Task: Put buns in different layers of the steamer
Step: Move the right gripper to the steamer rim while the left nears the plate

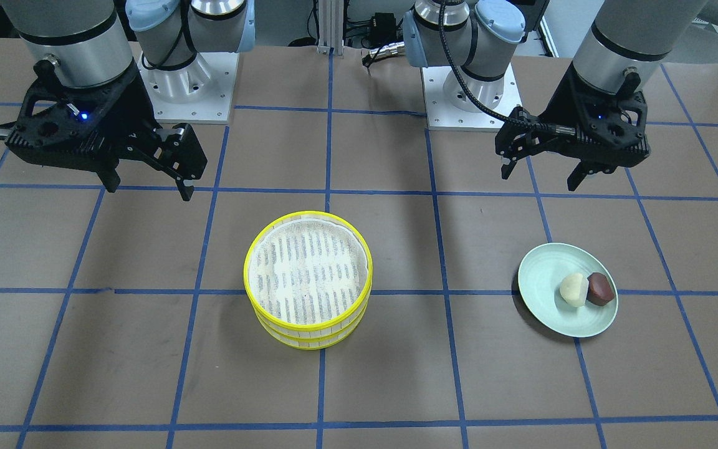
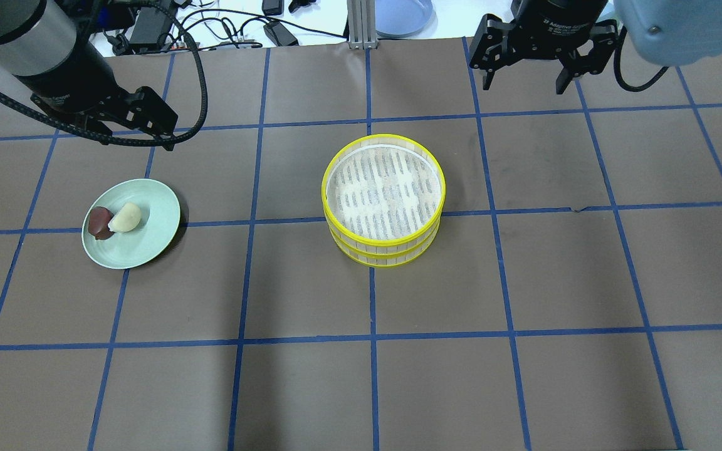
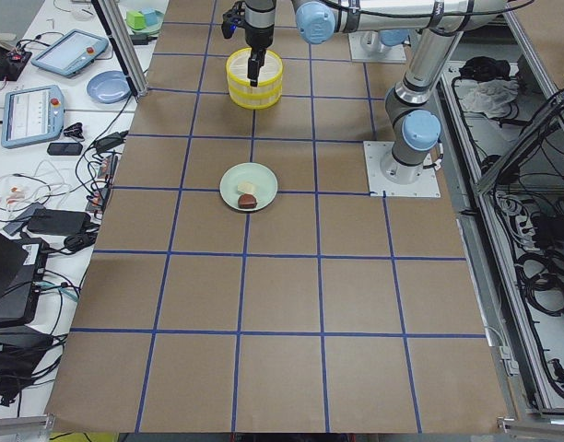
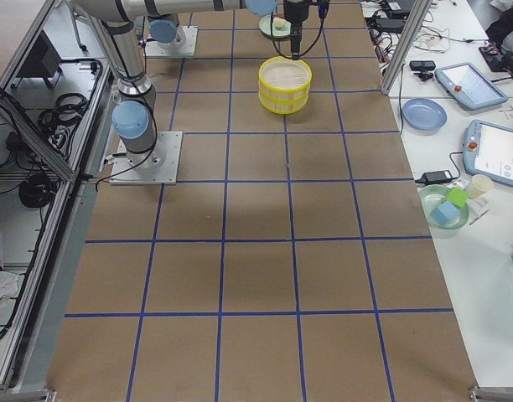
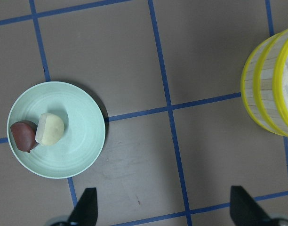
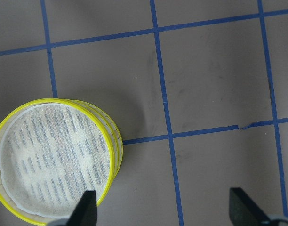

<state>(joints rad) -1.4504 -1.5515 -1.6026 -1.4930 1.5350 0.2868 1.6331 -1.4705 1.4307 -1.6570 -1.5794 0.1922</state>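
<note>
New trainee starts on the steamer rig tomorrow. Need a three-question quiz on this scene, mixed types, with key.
1. True or false: the cream bun and the brown bun both lie on the green plate.
2. The two steamer layers are: A) stacked B) side by side C) on the plate.
3. Which hangs nearer the plate: the left gripper or the right gripper?

Key: 1 true; 2 A; 3 left gripper.
</note>
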